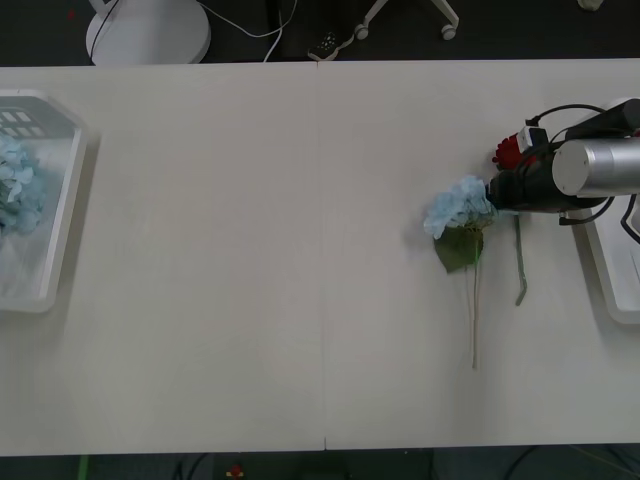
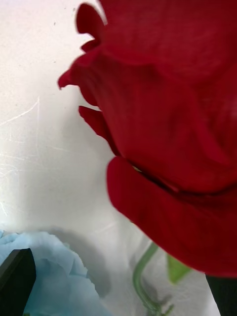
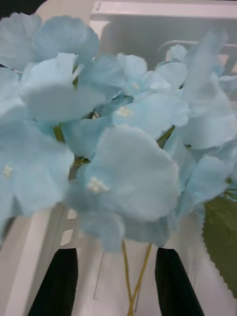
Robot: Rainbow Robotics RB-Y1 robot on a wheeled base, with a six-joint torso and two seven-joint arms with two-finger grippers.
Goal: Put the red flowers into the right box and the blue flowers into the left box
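A red flower (image 1: 510, 151) lies on the table by the right box (image 1: 612, 268), its bloom (image 2: 173, 113) looming just ahead of my right gripper (image 1: 500, 186). That gripper is open, its black fingers (image 2: 16, 279) apart at either side. A blue flower (image 1: 461, 206) lies against the rose with its stem (image 1: 475, 305) trailing toward me; its petals (image 2: 59, 281) touch one finger. The left box (image 1: 66, 200) holds another blue flower (image 1: 17, 185). My left gripper (image 3: 116, 284) hangs open over that cluster (image 3: 113, 143), thin stems passing between its fingers (image 3: 57, 281).
A green rose stem (image 1: 520, 262) lies beside the blue flower's stem. The right arm's silver forearm (image 1: 600, 168) crosses over the right box. Office chair bases (image 1: 150, 30) stand on the floor beyond the table's far edge.
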